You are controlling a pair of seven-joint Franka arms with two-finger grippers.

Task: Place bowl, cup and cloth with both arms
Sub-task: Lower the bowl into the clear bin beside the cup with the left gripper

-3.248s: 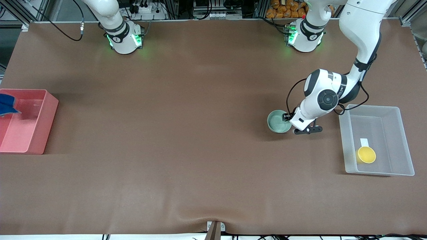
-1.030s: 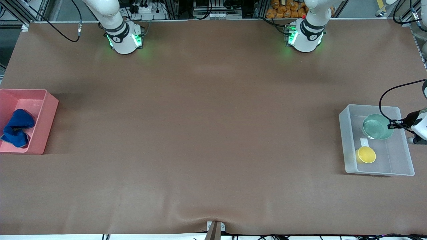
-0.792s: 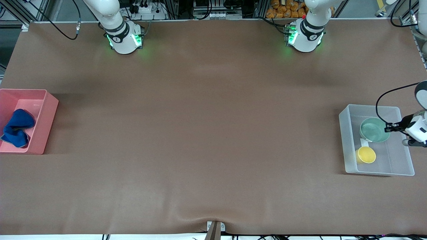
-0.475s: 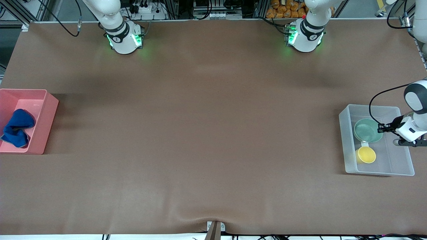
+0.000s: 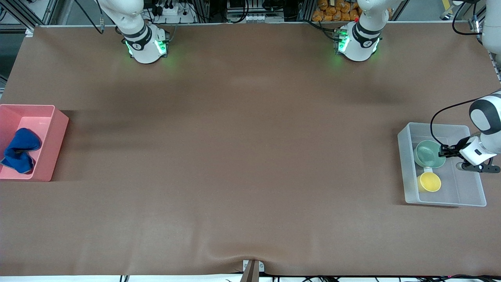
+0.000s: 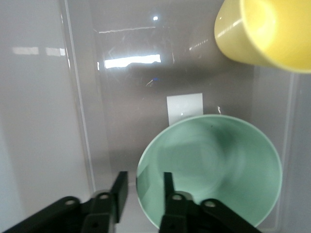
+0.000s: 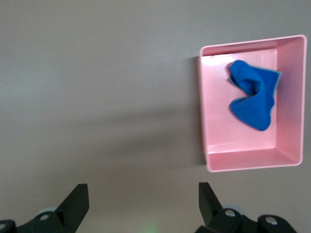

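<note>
Item: bowl (image 5: 429, 154). Small, round, pale mint-green, smooth-walled; judged light, rigid and somewhat slippery. It sits inside the clear plastic bin (image 5: 475, 183) at the left arm's end of the table. Best hold is judged to be a pinch across the thin rim, one finger inside and one outside.

Left gripper (image 6: 142, 185): low in the clear bin, fingers straddling the bowl's rim, one inside, one outside. In the left wrist view the fingers (image 6: 120, 187) stand slightly apart with the rim between them; whether they pinch the wall or have just let go cannot be told. If released, the bowl is judged to stay put on the bin floor.

Item: cup (image 5: 429, 182). Small, yellow, no handle; judged light and stiff. It stands in the same bin, just beside the bowl and a little way off the left gripper's fingertips.

Item: cloth (image 5: 19, 155). Royal blue, soft, crumpled; judged limp, best taken at a raised fold. It lies in the pink bin (image 5: 53, 141) at the right arm's end of the table.

Right gripper (image 7: 141, 201): released, fingers spread wide, empty, high over bare brown table with the pink bin ahead of its fingertips; this arm is moving fast.
</note>
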